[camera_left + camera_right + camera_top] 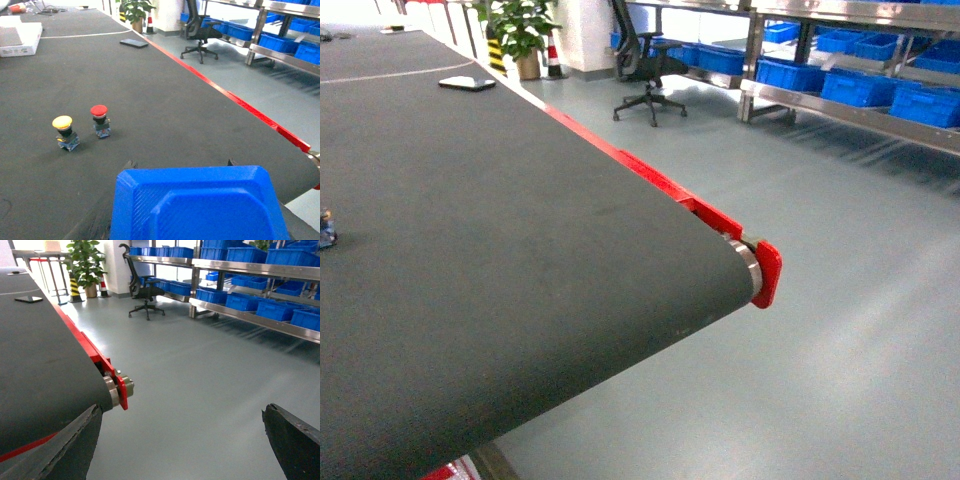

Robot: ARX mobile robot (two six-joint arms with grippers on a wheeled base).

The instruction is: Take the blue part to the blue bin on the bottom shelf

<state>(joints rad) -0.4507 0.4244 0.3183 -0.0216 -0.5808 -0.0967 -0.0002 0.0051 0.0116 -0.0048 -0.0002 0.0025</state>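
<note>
Left gripper (180, 166): pressed against the blue part (200, 205), with a dark fingertip (129, 166) showing at each upper corner of it. The part fills the bottom of the left wrist view and sits above the dark surface (165, 105).

Right gripper (182, 440): spread wide with nothing between the fingers (75, 450). It hangs past the roller end (120, 390) of the surface, and grey floor (200, 380) shows through the gap.

On the surface beyond the left gripper stand 2 buttons, upright, near each other and not touching: a yellow-capped button (64, 131) and a red-capped button (100, 120). Farther back are a white box (20, 37) and a flat black device (134, 43) near the red edge strip (240, 100).

Neither gripper shows in the head view.

Across the floor stands a steel rack (750, 70). Its lowest level (840, 112) carries a row of blue bins (860, 88); cannot tell which one is the task's bin. An office chair (648, 70) and a potted plant (520, 30) stand near the rack's end.
</note>
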